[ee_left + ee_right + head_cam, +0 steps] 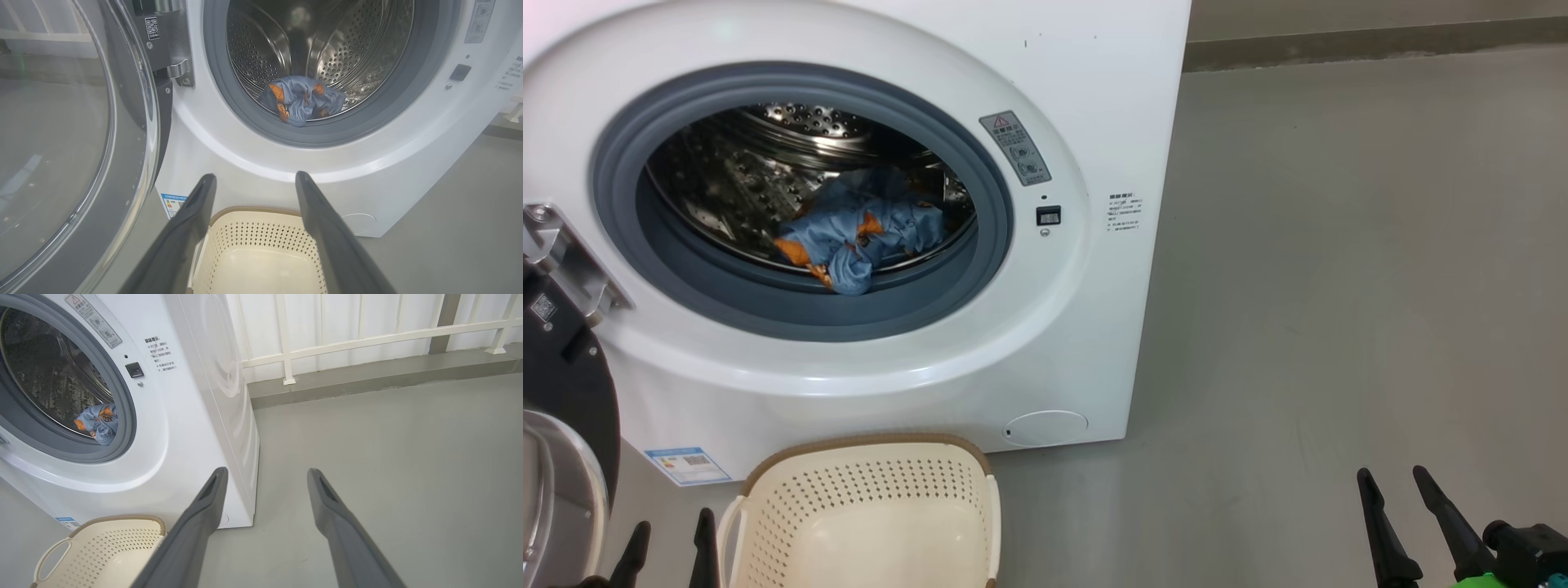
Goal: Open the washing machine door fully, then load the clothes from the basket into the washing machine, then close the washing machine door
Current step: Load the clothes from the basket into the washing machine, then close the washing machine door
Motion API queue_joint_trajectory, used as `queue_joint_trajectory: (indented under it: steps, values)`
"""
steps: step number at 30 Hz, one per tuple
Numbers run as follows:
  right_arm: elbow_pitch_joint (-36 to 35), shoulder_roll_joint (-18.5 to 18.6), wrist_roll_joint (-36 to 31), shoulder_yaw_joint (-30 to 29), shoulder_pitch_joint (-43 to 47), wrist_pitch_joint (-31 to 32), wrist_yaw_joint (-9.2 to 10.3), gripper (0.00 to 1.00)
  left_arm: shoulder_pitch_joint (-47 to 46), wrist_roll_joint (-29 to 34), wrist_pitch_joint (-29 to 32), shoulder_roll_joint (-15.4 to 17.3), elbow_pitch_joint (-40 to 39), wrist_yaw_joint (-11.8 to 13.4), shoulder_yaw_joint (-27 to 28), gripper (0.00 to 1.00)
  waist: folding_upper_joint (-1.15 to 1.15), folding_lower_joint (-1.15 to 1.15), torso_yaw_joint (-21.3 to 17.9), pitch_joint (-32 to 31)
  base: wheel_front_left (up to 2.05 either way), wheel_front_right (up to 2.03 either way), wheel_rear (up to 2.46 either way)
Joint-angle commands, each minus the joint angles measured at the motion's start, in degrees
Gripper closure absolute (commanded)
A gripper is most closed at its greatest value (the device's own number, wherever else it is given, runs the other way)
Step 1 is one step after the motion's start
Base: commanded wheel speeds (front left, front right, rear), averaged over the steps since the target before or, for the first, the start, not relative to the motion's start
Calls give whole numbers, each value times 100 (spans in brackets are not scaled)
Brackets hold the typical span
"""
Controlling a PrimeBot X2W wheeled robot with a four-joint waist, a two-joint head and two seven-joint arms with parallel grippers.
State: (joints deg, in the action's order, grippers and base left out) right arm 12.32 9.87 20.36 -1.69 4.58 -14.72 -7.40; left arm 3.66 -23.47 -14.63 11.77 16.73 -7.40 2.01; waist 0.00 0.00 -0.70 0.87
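A white front-loading washer (1094,82) stands on a grey floor (1339,286) with its door (61,143) swung wide open to the left on a metal hinge (564,253). The door is a glossy dark ring around a bulging clear glass bowl, seen from its inner side.

A grey rubber seal (792,314) rings the round opening, and behind it sits a perforated steel drum (792,122). The clothes (858,233) lie in a crumpled bundle at the front bottom of the drum: light blue fabric with orange-brown printed patches. One fold droops over the drum's lip towards the seal.

The basket (866,490) rests on the floor just in front of the washer, below the opening. It is cream perforated plastic with a brown rim and side handles, and its bare bottom is in plain sight. A blue label (686,465) marks the washer's lower left front corner.

The left gripper (672,531) hangs low just beside the basket's left handle, fingers spread wide and holding nothing. The right gripper (1392,482) hangs over bare floor, well apart from the washer on its right, fingers likewise spread and holding nothing. From the right wrist, a white railing (367,339) runs along the far wall
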Motion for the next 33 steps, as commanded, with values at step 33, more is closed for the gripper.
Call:
queue_joint_trajectory:
  steps: [33]
  values:
    - [-188,35,2,97,-142,-28,-9,0,-92,43,-37,97,-365,-9,136,0,0,0,34,95,-59,59,0]
